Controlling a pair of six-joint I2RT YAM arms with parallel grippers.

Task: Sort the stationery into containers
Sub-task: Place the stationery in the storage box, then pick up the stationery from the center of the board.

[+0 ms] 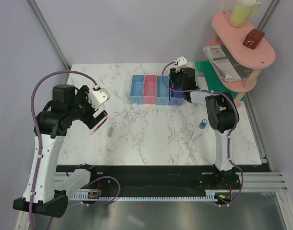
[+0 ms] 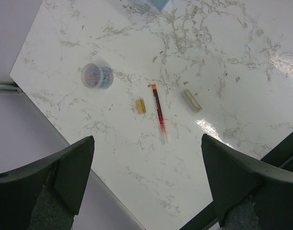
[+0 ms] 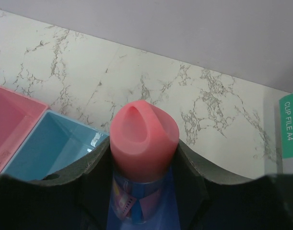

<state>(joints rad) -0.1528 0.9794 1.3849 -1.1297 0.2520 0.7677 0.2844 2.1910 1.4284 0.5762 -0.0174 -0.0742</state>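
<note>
Right gripper [image 3: 144, 189] pinches the pink-capped cylindrical tube [image 3: 144, 136] just below its cap, above the purple-blue rectangular plastic bin [image 1: 175, 97]. Expect a light, rigid, smooth body; grip mid-barrel. Left gripper [image 2: 146, 179] hangs spread over the thin red pen [image 2: 158, 113].

Pen [image 2: 158, 114] lies between block [image 2: 141, 106] and stick [image 2: 191, 101] (none touching).

The right tool [image 3: 143, 155] hides most of the pink-capped tube [image 3: 144, 139] below its cap, and the pink-red bin [image 3: 7, 127] is cut off at the lower left edge. In the left wrist view, only a corner of the blue bin [image 2: 160, 4] shows at the top edge.
</note>
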